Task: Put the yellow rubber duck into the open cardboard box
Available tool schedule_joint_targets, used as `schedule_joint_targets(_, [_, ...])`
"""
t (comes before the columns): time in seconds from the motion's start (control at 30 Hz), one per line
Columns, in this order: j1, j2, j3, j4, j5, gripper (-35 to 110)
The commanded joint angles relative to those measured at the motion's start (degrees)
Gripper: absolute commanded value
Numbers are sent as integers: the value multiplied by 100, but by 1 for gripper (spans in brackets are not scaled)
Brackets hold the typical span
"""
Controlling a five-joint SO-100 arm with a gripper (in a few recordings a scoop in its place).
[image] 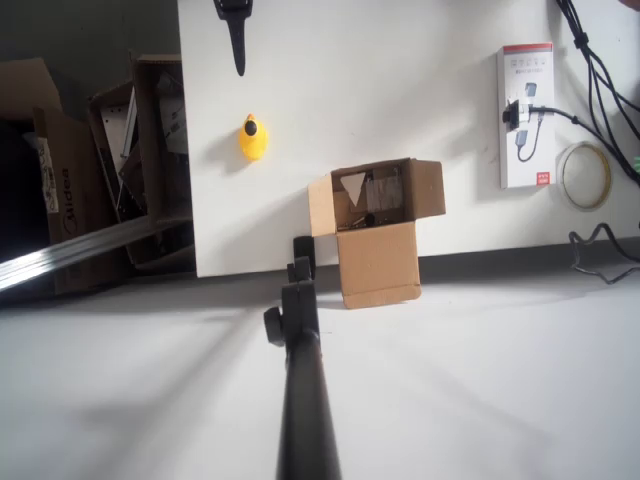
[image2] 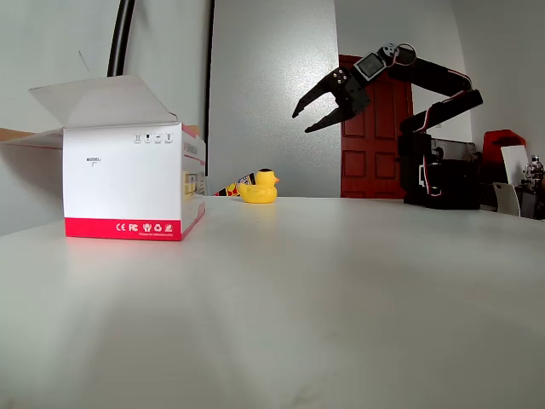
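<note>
- The black arm is raised high, elbow bent, forearm reaching to the left in the fixed view
- The claw (image2: 300,122) hangs in air, fingers spread apart, empty

White surface (image: 400,90) with dark cluttered cardboard boxes (image: 90,170) just past its left edge overhead; a red door (image2: 370,145) behind it, pale grey walls (image2: 272,85) around.

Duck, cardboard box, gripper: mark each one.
yellow rubber duck (image: 253,139), overhead view, on its body.
open cardboard box (image: 379,262), overhead view, on its front flap.
gripper (image2: 304,122), fixed view, midway between the open fingertips.
</note>
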Motion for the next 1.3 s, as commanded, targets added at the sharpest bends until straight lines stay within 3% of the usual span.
schedule_joint_targets(0.0, [141,-844,-650,-185,79,19])
schedule_joint_targets(0.2, [563,-3015,-1723,-457,79,25])
schedule_joint_targets(0.43, [861,-4377,-2479,-668,97,27])
schedule_joint_targets(1.27, [308,-6100,-3586,-97,580,30])
